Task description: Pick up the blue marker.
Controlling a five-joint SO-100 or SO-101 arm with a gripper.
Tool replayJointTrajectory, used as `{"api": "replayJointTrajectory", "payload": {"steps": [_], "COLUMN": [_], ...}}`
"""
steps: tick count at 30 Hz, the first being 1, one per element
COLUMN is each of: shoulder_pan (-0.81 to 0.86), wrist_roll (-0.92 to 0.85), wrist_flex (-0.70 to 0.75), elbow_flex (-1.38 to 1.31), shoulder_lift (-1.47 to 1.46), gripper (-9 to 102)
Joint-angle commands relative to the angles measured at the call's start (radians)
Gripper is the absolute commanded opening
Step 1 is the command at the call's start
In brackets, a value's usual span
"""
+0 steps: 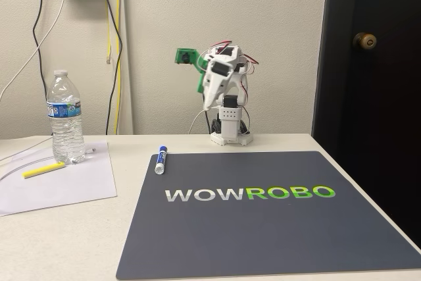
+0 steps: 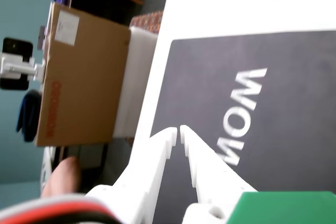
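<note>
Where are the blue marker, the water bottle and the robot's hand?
blue marker (image 1: 160, 159): fixed view, middle of its white barrel.
water bottle (image 1: 65, 120): fixed view, clear body below the label.
hand (image 2: 178, 129): wrist view, between its two white fingertips.

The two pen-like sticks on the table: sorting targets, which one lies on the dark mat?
The white-barrelled, blue-capped marker, at the mat's far left corner; the yellow stick lies on white paper.

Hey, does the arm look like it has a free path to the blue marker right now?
Probably yes. The blue marker lies alone at the mat's left edge in the fixed view, nothing over or against it. The gripper hangs raised near the base, fingers nearly together, so it would need to open first.
</note>
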Motion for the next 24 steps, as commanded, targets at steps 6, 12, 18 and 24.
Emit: {"api": "replayJointTrajectory", "payload": {"steps": [6, 12, 18, 24], "shoulder_pan": [0.149, 0.235, 0.281, 0.313], "wrist_roll": [-0.127, -0.348, -0.623, -0.871], "wrist_flex": [-0.049, -0.072, -0.008, 0.107], "elbow_flex": [-0.083, -0.083, -0.11, -0.166], "shoulder_lift": [-0.051, -0.066, -0.087, -0.123], "gripper": [0, 0, 0, 0]}}
